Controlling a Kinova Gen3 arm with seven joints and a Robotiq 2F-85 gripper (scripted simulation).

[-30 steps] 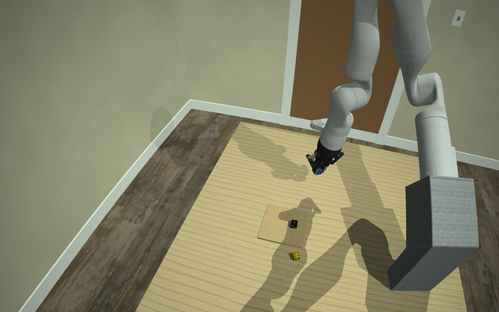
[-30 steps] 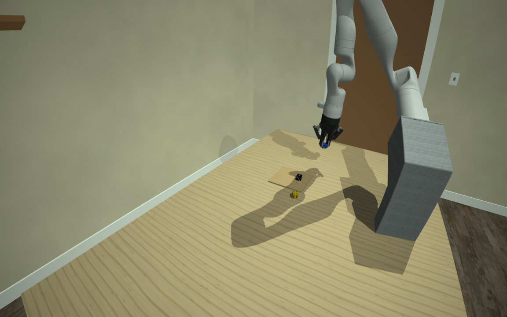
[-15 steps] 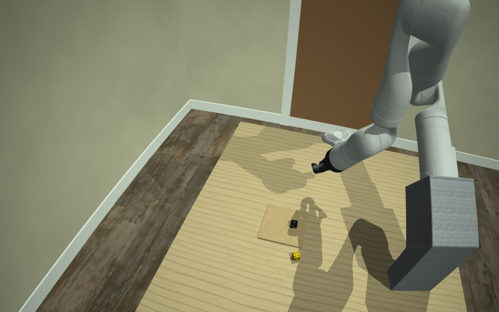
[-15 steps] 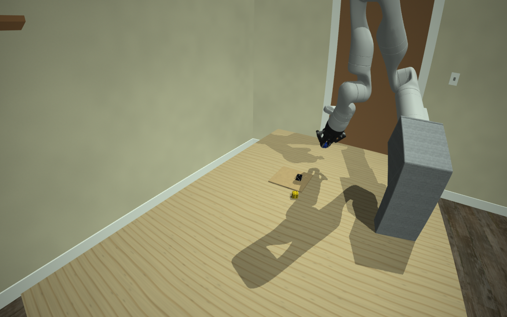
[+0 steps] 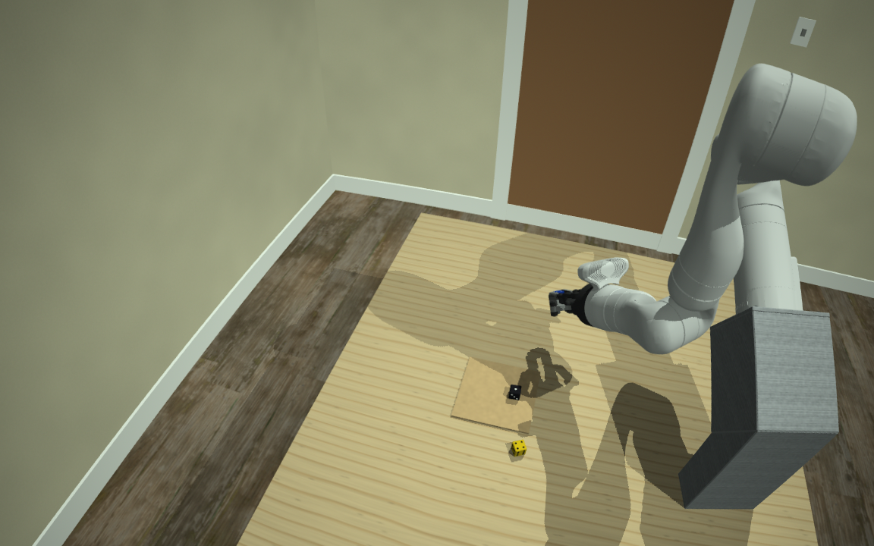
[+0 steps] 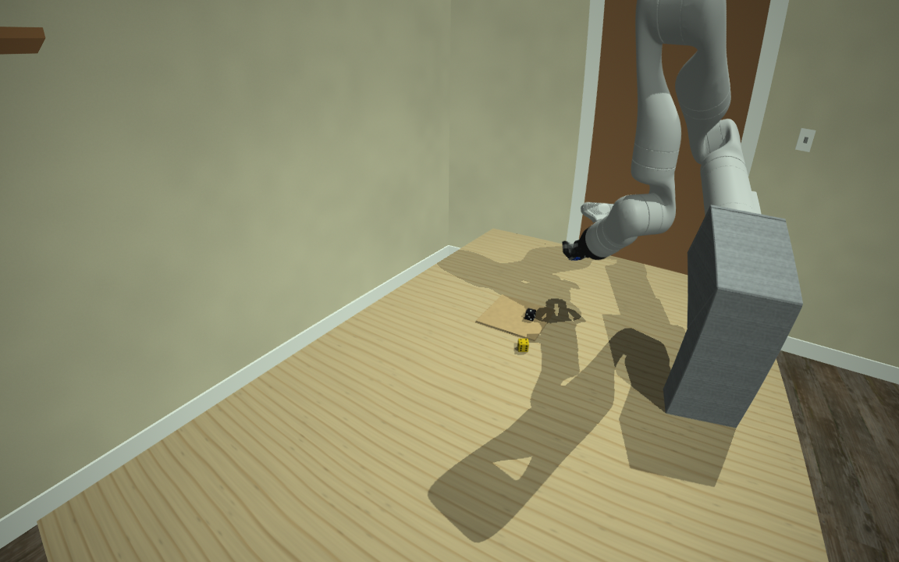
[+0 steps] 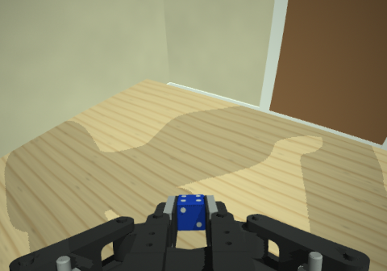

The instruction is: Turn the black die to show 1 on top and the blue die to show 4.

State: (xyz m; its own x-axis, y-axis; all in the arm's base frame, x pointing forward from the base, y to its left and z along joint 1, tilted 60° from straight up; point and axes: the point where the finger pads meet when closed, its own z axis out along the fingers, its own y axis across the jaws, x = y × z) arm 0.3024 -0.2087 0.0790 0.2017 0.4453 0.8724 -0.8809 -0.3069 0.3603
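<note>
My gripper [image 5: 554, 302] [image 6: 569, 249] [image 7: 191, 208] is shut on the blue die [image 5: 560, 292] [image 6: 576, 257] [image 7: 191, 218] and holds it above the table, behind and right of the mat. The fingers point nearly sideways, to the left in the top and exterior views. In the wrist view the die's 4 face is at its far upper side and its 2 face is toward the camera. The black die [image 5: 514, 391] [image 6: 530, 314] rests on the brown mat [image 5: 477, 400] [image 6: 498, 314], near its right edge; its top seems to show 1. The yellow die [image 5: 519, 447] [image 6: 522, 345] stands off the mat, its top seemingly 4.
The pale wooden table [image 5: 359, 461] [image 6: 299, 419] [image 7: 133, 174] lies under everything. The grey pedestal [image 5: 793, 373] [image 6: 753, 349] carries the arm at the right. Walls and a brown door [image 5: 610, 101] [image 7: 334, 61] stand behind the table. Arm shadows cross the table and part of the mat.
</note>
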